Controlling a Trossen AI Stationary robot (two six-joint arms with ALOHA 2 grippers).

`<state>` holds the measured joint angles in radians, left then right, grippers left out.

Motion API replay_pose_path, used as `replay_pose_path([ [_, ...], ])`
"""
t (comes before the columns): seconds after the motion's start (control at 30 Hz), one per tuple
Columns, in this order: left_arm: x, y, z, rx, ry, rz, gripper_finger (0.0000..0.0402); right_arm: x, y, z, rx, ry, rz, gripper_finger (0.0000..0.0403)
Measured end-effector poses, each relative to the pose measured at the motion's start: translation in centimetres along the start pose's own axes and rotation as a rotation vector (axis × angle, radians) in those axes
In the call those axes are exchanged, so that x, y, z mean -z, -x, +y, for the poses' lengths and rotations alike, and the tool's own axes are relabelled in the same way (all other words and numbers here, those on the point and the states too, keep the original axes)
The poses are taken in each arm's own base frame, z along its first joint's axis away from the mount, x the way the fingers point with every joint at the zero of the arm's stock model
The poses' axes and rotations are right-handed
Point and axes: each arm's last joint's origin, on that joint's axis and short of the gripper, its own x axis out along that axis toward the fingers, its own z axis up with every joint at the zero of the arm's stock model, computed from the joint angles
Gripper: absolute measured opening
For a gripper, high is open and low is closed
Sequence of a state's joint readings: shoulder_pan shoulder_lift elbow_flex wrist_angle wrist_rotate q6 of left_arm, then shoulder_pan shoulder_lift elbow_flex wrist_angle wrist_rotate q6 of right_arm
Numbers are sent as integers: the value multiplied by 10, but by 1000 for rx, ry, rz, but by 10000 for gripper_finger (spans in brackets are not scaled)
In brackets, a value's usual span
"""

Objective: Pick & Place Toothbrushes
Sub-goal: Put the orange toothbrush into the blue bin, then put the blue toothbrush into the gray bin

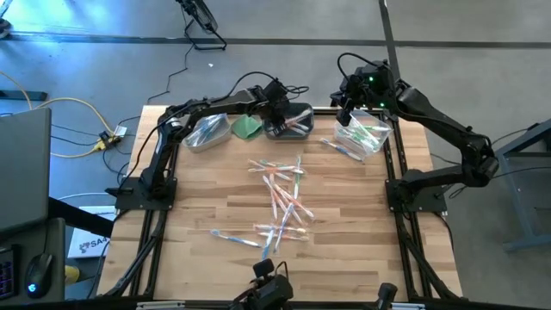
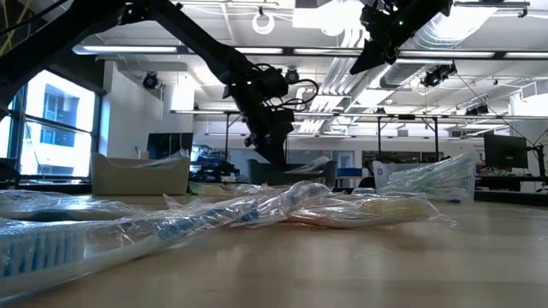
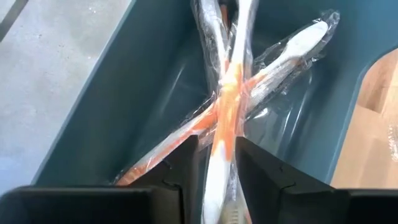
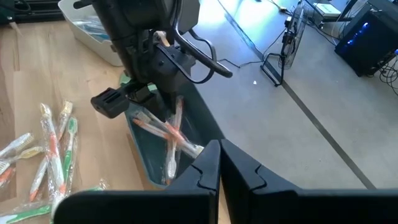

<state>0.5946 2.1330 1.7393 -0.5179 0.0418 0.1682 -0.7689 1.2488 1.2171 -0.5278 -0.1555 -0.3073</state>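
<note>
Many wrapped toothbrushes [image 1: 280,194] lie loose on the middle of the wooden table. My left gripper [image 3: 217,146] reaches slanting down into a dark blue-grey bin [image 3: 124,93] at the table's far edge, its fingers open. A wrapped orange-and-white toothbrush [image 3: 227,93] lies between them, crossed over two other orange ones on the bin floor. My right gripper [image 4: 219,152] hangs shut and empty in the air beside a clear bin [image 1: 366,136] of green toothbrushes at the far right. My left gripper has its fingers [image 3: 186,168] on either side of the orange toothbrush's handle [image 3: 221,155], coming slanting down from the near side and lying along it. The toothbrush rests on the others in the bin. I cannot tell whether a finger touches its wrapper.
A whitish opaque bin [image 1: 207,131] stands at the far left, with a folded green cloth [image 1: 247,127] between it and the dark bin [image 1: 293,122]. The black frame [image 1: 155,172] runs along the table's left and right edges. Bare wood lies left and right of the pile.
</note>
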Motion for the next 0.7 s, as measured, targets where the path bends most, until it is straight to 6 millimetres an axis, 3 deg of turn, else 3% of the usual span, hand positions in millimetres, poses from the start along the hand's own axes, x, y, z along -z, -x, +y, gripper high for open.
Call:
replay_pose_path([
  [0.23,-4,3,1,-4,25,-13,119,0,0,0,0,0,0,4],
  [0.5,-25,27,4,-8,31,-41,116,0,0,0,0,0,0,4],
  [0.7,-28,45,2,41,-8,-51,52,0,0,0,0,0,0,4],
])
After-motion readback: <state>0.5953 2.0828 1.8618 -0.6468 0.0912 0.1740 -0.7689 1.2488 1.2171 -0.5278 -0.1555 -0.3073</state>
